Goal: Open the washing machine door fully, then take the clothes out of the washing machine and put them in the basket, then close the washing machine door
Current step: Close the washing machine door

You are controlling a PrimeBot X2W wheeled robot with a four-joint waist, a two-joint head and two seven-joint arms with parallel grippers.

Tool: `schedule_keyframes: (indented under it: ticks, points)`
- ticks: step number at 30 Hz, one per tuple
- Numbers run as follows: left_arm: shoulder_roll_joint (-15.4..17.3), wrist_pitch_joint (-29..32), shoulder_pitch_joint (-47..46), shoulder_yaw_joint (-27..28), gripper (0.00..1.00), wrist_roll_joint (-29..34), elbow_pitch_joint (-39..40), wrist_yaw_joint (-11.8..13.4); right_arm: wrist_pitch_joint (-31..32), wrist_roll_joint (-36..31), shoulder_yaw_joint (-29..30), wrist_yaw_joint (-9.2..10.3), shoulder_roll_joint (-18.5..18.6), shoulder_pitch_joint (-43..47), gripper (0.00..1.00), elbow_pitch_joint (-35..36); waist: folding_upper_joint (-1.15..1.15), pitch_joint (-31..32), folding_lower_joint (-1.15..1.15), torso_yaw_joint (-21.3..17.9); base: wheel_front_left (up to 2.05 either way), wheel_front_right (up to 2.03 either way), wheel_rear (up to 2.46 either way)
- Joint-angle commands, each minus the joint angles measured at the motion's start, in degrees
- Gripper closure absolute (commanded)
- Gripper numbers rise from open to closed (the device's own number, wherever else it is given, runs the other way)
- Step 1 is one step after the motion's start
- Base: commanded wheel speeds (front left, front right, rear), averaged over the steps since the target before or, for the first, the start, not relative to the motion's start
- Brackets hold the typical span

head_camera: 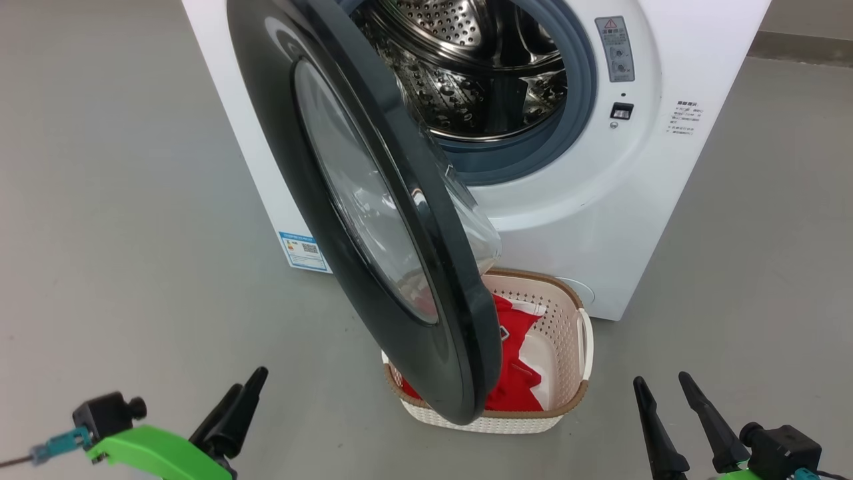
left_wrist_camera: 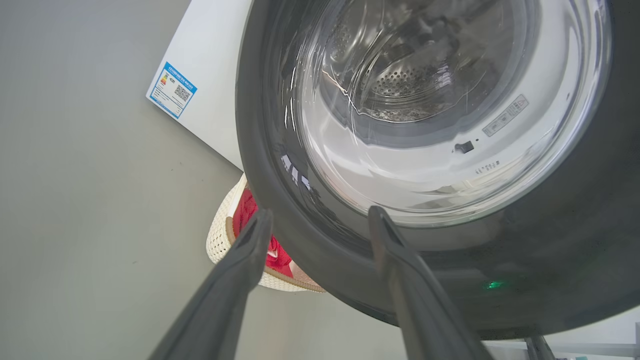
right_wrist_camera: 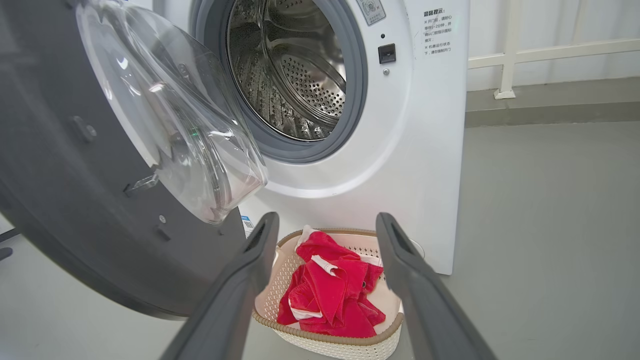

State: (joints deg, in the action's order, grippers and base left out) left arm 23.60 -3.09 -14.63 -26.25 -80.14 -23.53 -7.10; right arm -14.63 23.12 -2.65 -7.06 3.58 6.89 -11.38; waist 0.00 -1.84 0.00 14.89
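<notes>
Door [head_camera: 363, 207] half open, black-rimmed with bulging clear glass, angled out over basket [head_camera: 574, 313]. White washer [head_camera: 600, 200], steel drum bare. Red, white-trimmed clothes [head_camera: 513, 363] heaped in cream basket, just before washer.

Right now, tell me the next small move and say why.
Probably ease the open left gripper forward onto the black rim of the washing machine door and push it shut: the clothes lie in the basket, the drum looks empty, and the door stands half open facing that gripper.
</notes>
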Motion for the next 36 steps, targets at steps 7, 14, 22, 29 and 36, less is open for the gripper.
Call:
schedule_keyframes:
  ticks: [7,14,22,29,36]
  points:
    - [0.5,-7.1,0.9,0.6,0.00,1.4,-1.8,-0.4,-0.4,-0.7,-1.7,-0.43,0.8,-0.9,0.00,1.1,0.00,0.1,0.00,-0.1,0.00,0.00,0.00]
    - [-0.3,-10.9,1.9,-0.8,0.00,3.6,-4.5,-0.4,-0.4,-0.7,-1.4,-0.43,0.8,-1.1,0.00,1.2,0.00,-0.3,0.00,0.0,0.00,0.00,0.00]
    - [-2.5,-11.9,2.3,3.0,0.00,13.5,-7.1,-0.4,-0.4,-0.7,-1.2,-0.43,0.8,-1.2,0.00,1.3,0.00,-0.7,0.00,0.3,0.00,0.00,0.00]
    - [-8.1,-11.9,5.3,12.1,0.00,30.8,-6.5,-0.4,-0.4,-0.7,-1.0,-0.43,0.9,-1.6,0.00,1.3,0.00,-1.0,0.00,0.3,0.00,0.00,0.00]
    - [-13.6,-11.9,8.6,19.6,0.00,45.1,-2.7,-0.4,-0.4,-0.6,-1.0,-0.43,1.1,-1.7,0.00,1.3,0.00,-1.0,0.00,0.3,0.00,0.00,0.00]
